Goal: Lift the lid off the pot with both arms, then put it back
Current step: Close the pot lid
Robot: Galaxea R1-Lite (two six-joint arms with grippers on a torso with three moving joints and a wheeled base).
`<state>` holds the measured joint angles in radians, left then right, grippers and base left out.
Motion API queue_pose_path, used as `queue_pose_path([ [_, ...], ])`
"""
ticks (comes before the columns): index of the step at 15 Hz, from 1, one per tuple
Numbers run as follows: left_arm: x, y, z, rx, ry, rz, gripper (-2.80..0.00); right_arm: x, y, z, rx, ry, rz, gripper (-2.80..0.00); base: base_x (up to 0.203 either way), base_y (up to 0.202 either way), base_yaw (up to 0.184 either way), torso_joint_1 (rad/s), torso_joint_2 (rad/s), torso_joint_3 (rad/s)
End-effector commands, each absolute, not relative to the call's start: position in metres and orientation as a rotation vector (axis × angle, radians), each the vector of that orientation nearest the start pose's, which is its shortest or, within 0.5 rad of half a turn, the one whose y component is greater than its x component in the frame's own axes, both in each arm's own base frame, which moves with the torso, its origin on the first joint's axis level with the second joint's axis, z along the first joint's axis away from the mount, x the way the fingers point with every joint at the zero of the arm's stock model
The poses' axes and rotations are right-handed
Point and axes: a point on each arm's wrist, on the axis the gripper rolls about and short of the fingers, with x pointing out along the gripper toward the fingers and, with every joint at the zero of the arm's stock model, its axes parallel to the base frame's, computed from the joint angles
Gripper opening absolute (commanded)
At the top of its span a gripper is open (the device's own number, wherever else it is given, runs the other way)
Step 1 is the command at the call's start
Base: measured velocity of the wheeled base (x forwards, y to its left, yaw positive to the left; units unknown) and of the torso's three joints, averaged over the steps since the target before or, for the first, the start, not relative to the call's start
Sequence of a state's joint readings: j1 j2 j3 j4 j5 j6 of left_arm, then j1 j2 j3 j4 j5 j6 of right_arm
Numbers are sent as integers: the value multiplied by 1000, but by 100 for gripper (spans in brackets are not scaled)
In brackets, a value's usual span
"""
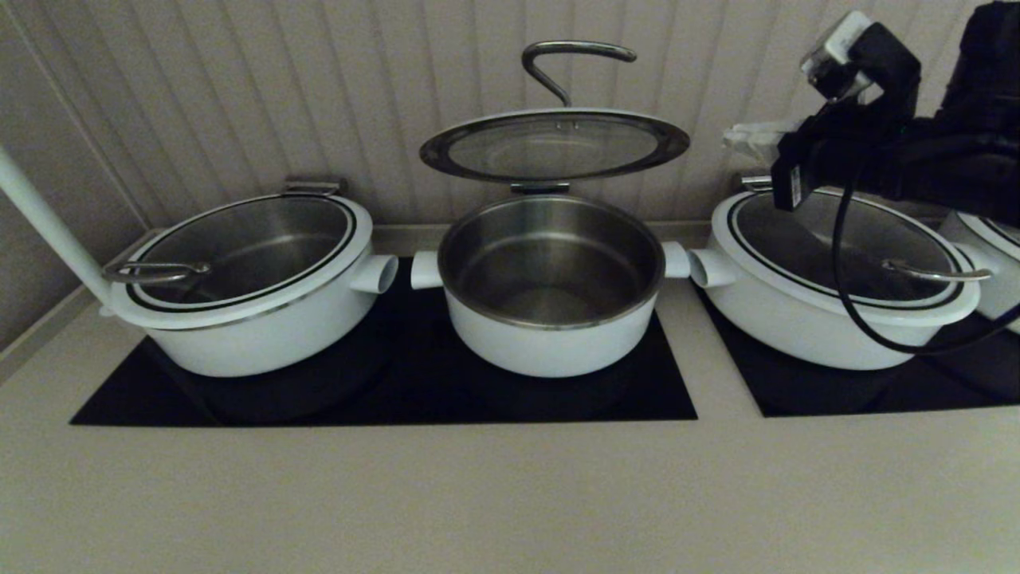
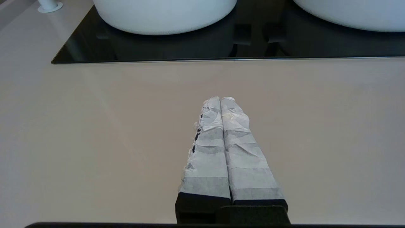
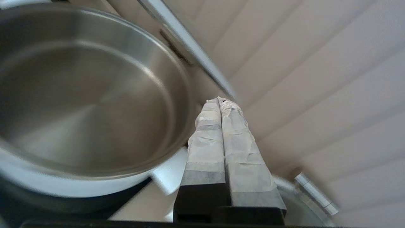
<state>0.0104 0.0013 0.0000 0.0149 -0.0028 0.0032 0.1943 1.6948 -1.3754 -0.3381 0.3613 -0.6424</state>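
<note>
The pot [image 1: 550, 319] stands open on the right half of the left black cooktop [image 1: 382, 399], its steel inside bare. The lid [image 1: 554, 147] hangs tilted above the pot's back edge on a small bracket, its curved steel handle [image 1: 570, 60] on top; no gripper holds it. My right gripper [image 1: 737, 137] is shut and empty, to the right of the lid's rim and apart from it. In the right wrist view it [image 3: 220, 100] points past the pot [image 3: 79, 95] and its stub handle [image 3: 167, 174] toward the lid's rim [image 3: 186, 38]. My left gripper [image 2: 220, 99] is shut and empty, low over the bare counter in front of the cooktop [image 2: 221, 44].
A wider lidded white pot [image 1: 247, 279] stands to the left, another [image 1: 837, 279] to the right, with my right arm's black cable [image 1: 845, 271] hanging over its lid. A further pot [image 1: 988, 255] shows at the far right. A white pole [image 1: 48, 223] rises at the left. A slatted wall is close behind.
</note>
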Motion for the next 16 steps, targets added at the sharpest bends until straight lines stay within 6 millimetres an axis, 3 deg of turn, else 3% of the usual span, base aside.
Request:
queue_pose_path([
  [1,-23,0,74,4,17,8,-280,340,74,311,-665,-209,527,-280,0,0,0,0,0,0],
  [8,-23,0,74,4,17,8,-280,350,70,336,-754,-335,450,-280,0,0,0,0,0,0],
  [12,-23,0,74,3,17,8,-280,362,75,335,-794,-455,418,-280,0,0,0,0,0,0],
  [16,-23,0,74,3,17,8,-280,365,83,331,-831,-562,533,-280,0,0,0,0,0,0],
])
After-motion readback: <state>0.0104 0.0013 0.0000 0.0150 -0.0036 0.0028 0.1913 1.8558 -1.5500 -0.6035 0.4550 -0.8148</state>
